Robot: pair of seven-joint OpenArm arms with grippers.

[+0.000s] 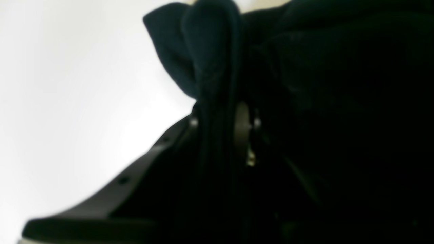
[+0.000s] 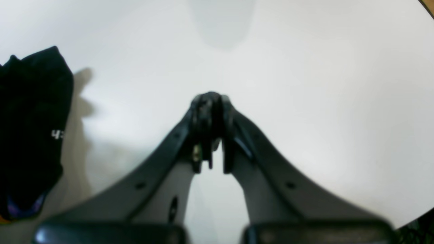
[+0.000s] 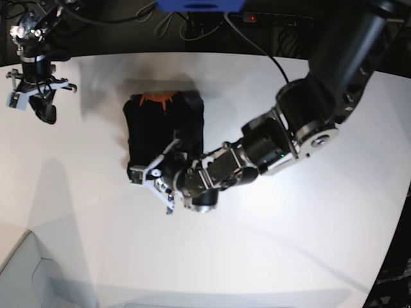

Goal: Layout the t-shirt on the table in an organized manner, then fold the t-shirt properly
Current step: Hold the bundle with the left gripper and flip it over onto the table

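The black t-shirt (image 3: 164, 131) lies as a compact folded bundle on the white table (image 3: 289, 244), with its orange label (image 3: 157, 99) at the far end. My left gripper (image 3: 153, 176) reaches in from the right and is shut on the bundle's near edge. In the left wrist view a gathered fold of the t-shirt (image 1: 213, 67) runs between the jaws of the left gripper (image 1: 220, 125). My right gripper (image 3: 43, 106) hangs at the far left, shut and holding nothing. In its wrist view the right gripper (image 2: 212, 101) is over the bare table (image 2: 305, 84), with the t-shirt (image 2: 30, 118) off to the left.
Cables and a power strip (image 3: 276, 19) lie in the dark behind the table's far edge, with a blue object (image 3: 199, 5) above them. The table's curved edge (image 3: 392, 212) runs down the right side. A white ledge (image 3: 19, 269) sits at the bottom left corner.
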